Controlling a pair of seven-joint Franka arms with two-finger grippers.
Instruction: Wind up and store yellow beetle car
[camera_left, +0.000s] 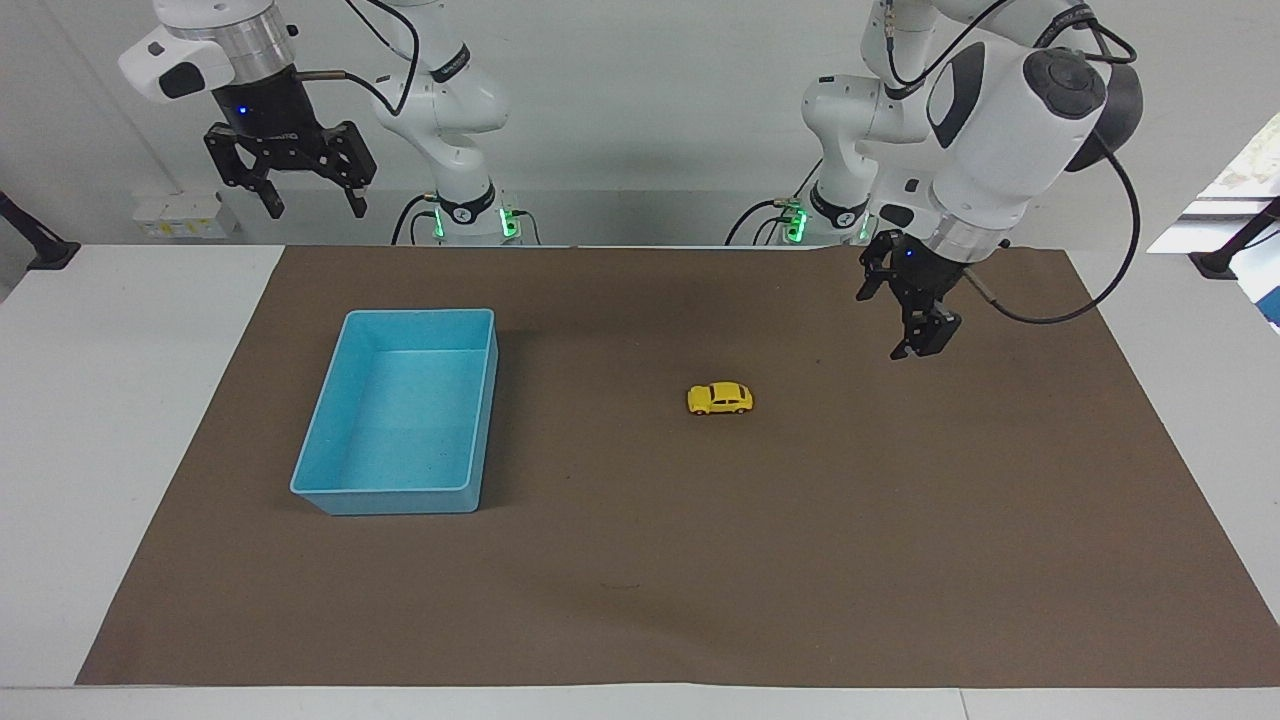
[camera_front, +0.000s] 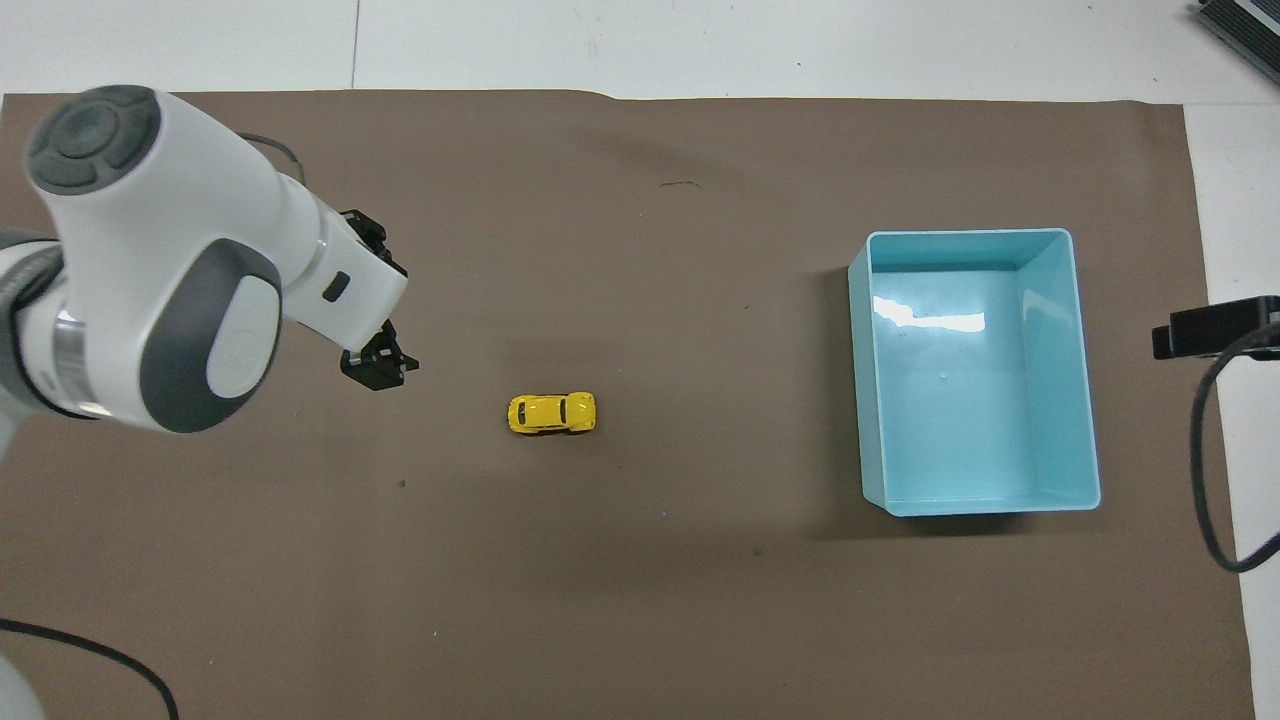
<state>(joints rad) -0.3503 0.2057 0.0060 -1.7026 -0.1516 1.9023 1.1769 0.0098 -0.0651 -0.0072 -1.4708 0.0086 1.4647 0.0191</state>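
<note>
overhead view shows the yellow beetle car (camera_front: 552, 412) on its wheels on the brown mat (camera_front: 620, 600), well apart from the light blue bin (camera_front: 1088, 400). left gripper (camera_left: 915, 345) hangs over the mat, fingers spread wide. right gripper (camera_left: 312, 208) waits raised, fingers spread, empty.

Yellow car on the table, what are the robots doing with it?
Nobody is holding the car yet. It sits on the brown mat, beside the empty blue bin, toward the left arm's end from it. The left gripper hangs in the air over the mat, not touching the car. The right gripper waits up high at the right arm's end, jaws open. The car isn't stored yet.
</note>
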